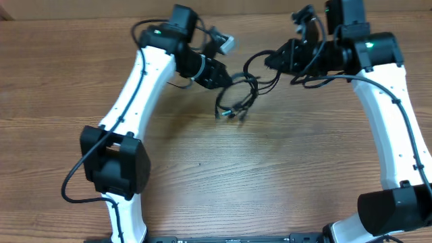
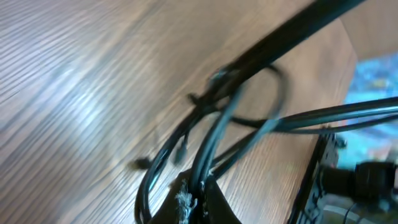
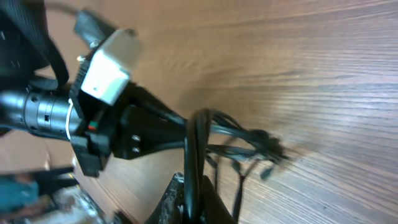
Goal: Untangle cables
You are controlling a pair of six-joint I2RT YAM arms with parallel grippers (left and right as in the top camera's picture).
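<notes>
Left of centre, the left gripper point(image 1: 226, 77) reaches in over the wooden table point(image 1: 283, 182), its jaws pressed together on one side of a knot of thin black cables point(image 1: 244, 88). The bundle sits in the upper middle of the table, strung in loose loops between the two arms. Its small plug tips point(image 1: 229, 113) trail just below, and it cannot be told whether they rest on the wood or hang low over it. To the right, the right gripper point(image 1: 271, 61) is likewise clamped on the far side of the same tangle, a loop of cord running straight into its fingers. With both tools pinching what looks like more than one strand each, pulling apart from here could cinch the knot tighter rather than open it. A trailing plug could catch inside a loop and take the strain. The thin, slick cord could also slide out of either grip under tension. At far right, the arm's own thicker wiring point(image 1: 317, 81) hangs close to the loops and could be snagged by them.
</notes>
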